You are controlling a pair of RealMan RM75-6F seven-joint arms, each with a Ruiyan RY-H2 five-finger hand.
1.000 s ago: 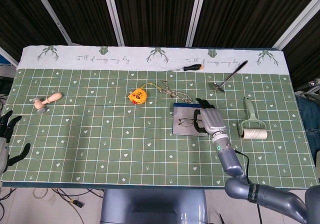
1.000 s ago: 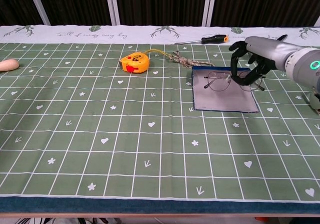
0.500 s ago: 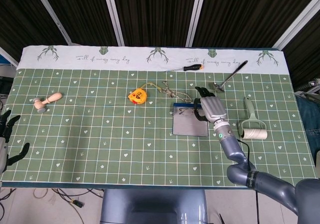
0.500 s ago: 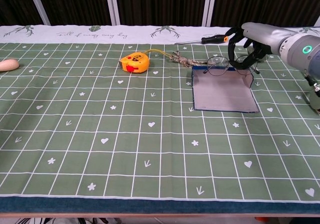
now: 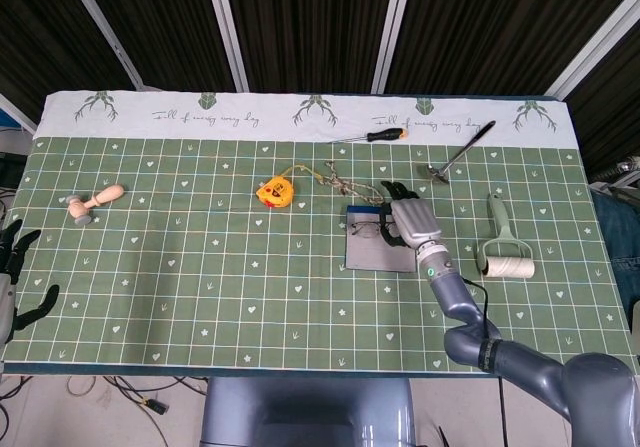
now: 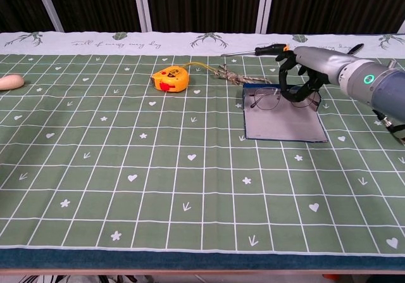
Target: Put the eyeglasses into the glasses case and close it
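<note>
The glasses case (image 5: 378, 252) lies open and flat on the green cloth, a grey rectangle with a blue rim (image 6: 283, 124). My right hand (image 5: 409, 222) holds the thin-rimmed eyeglasses (image 5: 366, 229) by their right side, over the back part of the case. In the chest view the hand (image 6: 301, 74) curls over one lens while the other lens (image 6: 265, 99) sticks out to the left, just above the case's lining. My left hand (image 5: 10, 272) hangs at the far left table edge with its fingers apart, holding nothing.
An orange tape measure (image 5: 277, 189) and a tangle of twine (image 5: 350, 183) lie just left and behind the case. A screwdriver (image 5: 386, 135) and a long spoon (image 5: 458, 153) lie at the back, a lint roller (image 5: 504, 250) to the right, a wooden mallet (image 5: 92, 203) far left.
My right hand lifted the eyeglasses off the case's middle toward its back edge, then shifted them a little left and lower over the back part. The left hand stayed still.
</note>
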